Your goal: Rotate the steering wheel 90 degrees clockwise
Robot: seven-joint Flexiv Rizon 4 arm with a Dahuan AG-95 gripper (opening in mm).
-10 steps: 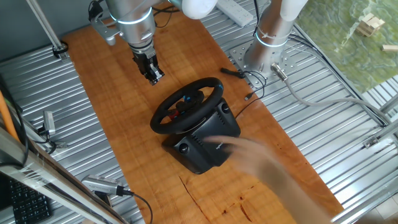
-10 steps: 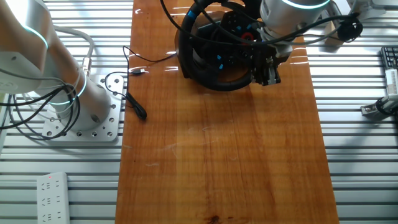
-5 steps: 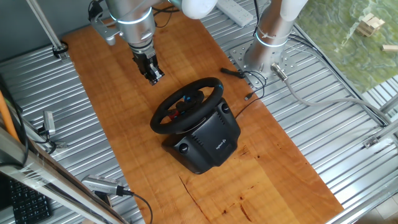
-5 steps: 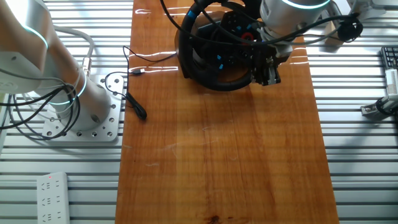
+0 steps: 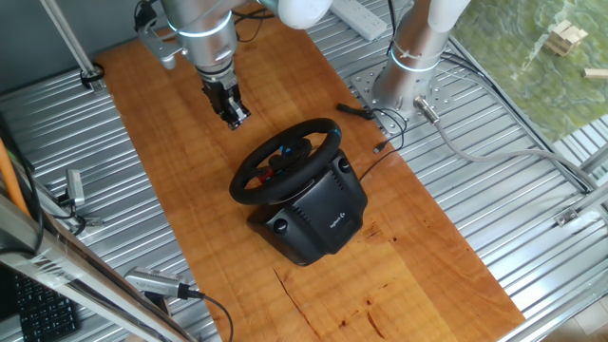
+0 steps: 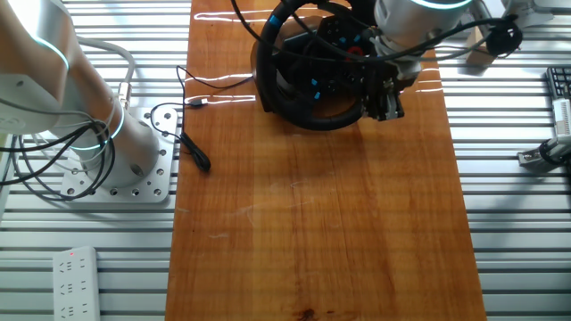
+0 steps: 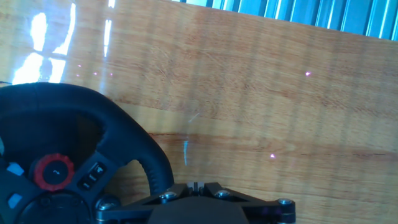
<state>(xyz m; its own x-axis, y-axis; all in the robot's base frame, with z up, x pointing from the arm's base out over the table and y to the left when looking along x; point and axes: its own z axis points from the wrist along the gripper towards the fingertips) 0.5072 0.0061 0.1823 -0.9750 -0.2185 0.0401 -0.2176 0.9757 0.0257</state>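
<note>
The black steering wheel (image 5: 285, 158) stands tilted on its boxy black base (image 5: 318, 217) in the middle of the wooden table. Its hub has red and blue buttons. It also shows at the top of the other fixed view (image 6: 312, 71) and at the lower left of the hand view (image 7: 74, 149). My gripper (image 5: 234, 115) hangs above the table just behind the wheel's rim, apart from it. In the other fixed view my gripper (image 6: 385, 102) is beside the rim's right side. In the hand view my gripper (image 7: 194, 185) has its jaws closed together and holds nothing.
The second robot arm's base (image 5: 404, 81) stands on a plate at the table's far right edge. A black cable (image 6: 192, 143) with a plug lies on the wood beside it. A power strip (image 6: 73, 283) lies on the metal slats.
A blurred hand that passed over the base one second ago has left the view. The gripper and the wheel have not moved.
</note>
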